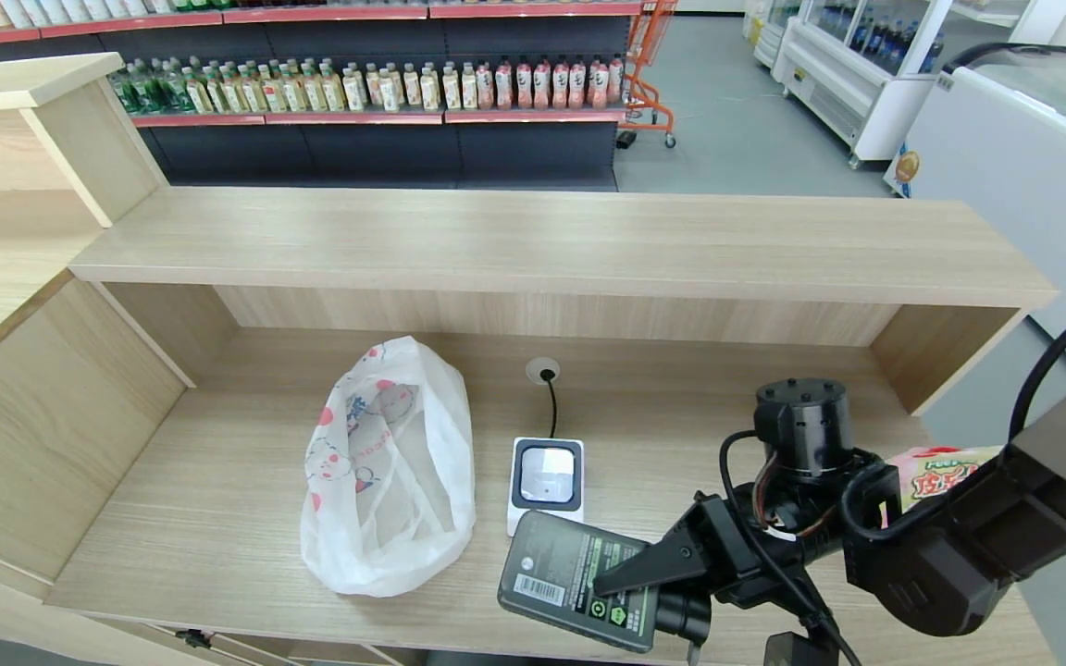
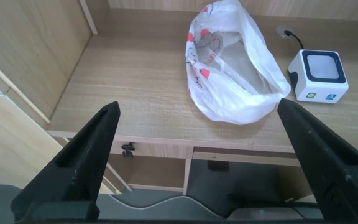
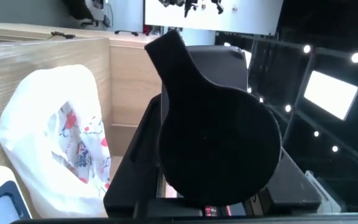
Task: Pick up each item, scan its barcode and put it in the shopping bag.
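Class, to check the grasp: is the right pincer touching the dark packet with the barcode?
Touching. In the head view, one finger of the right pincer lies flat across the printed face of the dark packet, which it holds.
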Available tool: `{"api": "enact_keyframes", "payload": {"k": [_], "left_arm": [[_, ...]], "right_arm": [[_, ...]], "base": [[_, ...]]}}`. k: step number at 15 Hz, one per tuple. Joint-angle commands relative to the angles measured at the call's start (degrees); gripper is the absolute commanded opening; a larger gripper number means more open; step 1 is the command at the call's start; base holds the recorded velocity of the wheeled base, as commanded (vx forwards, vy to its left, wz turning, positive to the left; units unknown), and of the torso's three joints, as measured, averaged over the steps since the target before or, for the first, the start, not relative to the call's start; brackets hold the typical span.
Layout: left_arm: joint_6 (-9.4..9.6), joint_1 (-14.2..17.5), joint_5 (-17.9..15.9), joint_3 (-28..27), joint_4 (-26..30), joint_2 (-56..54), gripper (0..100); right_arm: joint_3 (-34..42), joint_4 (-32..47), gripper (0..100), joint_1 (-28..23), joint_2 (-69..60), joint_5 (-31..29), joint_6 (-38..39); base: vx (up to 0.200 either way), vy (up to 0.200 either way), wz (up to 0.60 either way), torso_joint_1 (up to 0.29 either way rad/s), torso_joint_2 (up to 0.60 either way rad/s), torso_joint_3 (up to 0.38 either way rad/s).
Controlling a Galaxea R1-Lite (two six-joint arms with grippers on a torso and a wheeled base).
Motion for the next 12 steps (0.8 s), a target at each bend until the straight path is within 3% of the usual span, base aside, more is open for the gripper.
{"api": "enact_keyframes", "payload": {"k": [1, 12], "left_arm": [[0.05, 0.01, 0.0, 0.0, -0.02, -0.02, 100], [-0.04, 0.01, 0.0, 0.0, -0.02, -0.02, 100]], "right_arm": [[-1.42, -0.26, 0, 1.05, 2.03, 0.08, 0.07], [-5.55, -0.09, 0, 2.28, 5.45, 0.0, 0.77]], "base": [[0.0, 0.0, 0.0, 0.0, 0.0, 0.0], [0.0, 0.0, 0.0, 0.0, 0.0, 0.0]]}}
